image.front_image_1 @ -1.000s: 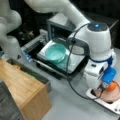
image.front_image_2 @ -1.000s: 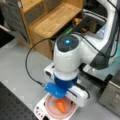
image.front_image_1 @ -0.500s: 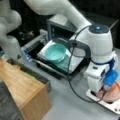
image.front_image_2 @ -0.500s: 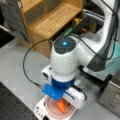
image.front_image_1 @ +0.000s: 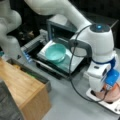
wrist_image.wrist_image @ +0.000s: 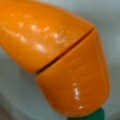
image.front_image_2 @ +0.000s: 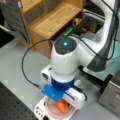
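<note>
Orange carrot (wrist_image.wrist_image: 57, 60), one, pink bowl (image.front_image_2: 53, 111), one

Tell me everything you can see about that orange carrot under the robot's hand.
The carrot looks like a glossy plastic toy: bright orange, made of two pieces that meet at a slanted seam, with a bit of green at its blunt end. In the wrist view it fills the picture, lying on a pale surface. In a front view it rests in a pink bowl on a white base, right beneath the gripper, whose fingers are hidden.
</note>
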Controlling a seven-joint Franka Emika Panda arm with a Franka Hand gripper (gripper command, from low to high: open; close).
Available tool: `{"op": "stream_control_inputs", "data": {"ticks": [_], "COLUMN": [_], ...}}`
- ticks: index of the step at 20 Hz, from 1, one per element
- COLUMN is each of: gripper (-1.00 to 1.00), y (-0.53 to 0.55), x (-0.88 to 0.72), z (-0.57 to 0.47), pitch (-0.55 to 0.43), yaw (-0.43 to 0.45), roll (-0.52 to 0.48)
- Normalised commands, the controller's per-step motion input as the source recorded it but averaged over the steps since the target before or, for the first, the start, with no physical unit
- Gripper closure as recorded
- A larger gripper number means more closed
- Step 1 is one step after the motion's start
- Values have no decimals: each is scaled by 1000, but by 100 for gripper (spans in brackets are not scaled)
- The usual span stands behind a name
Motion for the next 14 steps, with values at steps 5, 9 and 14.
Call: {"op": "stream_control_inputs", "data": {"ticks": [5, 9, 14], "gripper": [-100, -100, -100], "y": [219, 108, -49], "x": [321, 529, 641], "z": [125, 138, 94], "pitch": [129, 147, 160], "yaw": [3, 20, 57], "roll": [-288, -293, -283]}}
